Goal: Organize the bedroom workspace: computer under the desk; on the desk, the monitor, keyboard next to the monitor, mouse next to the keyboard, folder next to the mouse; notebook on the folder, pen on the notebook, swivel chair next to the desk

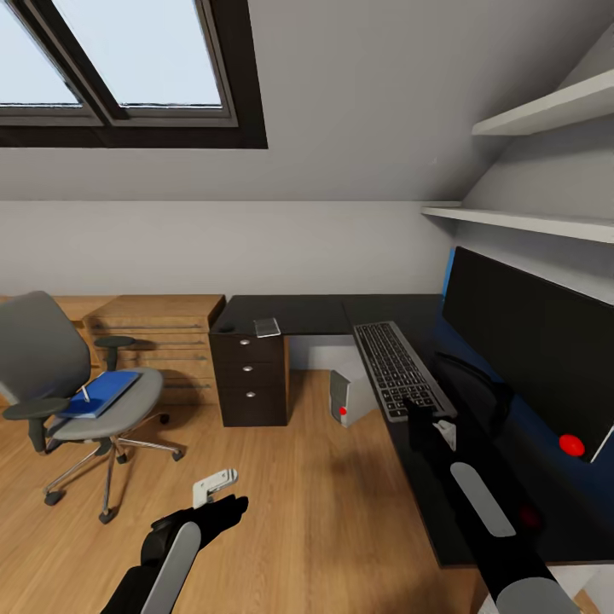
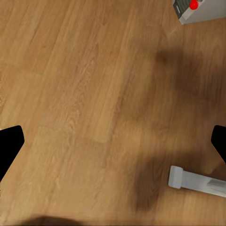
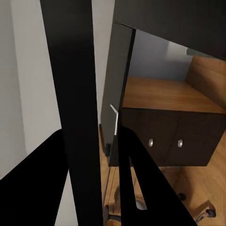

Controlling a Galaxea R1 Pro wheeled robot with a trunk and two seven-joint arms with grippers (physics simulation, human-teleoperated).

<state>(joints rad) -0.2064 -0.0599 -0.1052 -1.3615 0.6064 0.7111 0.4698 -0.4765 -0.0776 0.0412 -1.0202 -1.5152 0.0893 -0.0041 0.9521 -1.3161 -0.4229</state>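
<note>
I see glossy black L-shaped desk top (image 1: 298, 311) | matt light wood plank floor (image 1: 298, 495) | grey cloth-upholstered chair seat (image 1: 128, 409) | smooth bright-blue folder (image 1: 102, 394)

L-shaped desk (image 1: 315, 311) with glossy black top: carries the monitor (image 1: 529, 341) and a small grey notebook (image 1: 267, 327) near the corner above the drawer unit (image 1: 252, 379). Light wood floor (image 1: 281, 477): carries the computer (image 1: 348, 397) under the desk and the swivel chair (image 1: 72, 396). Chair seat: carries the blue folder (image 1: 102, 394), a pen (image 1: 85, 393) lying on it.
</note>
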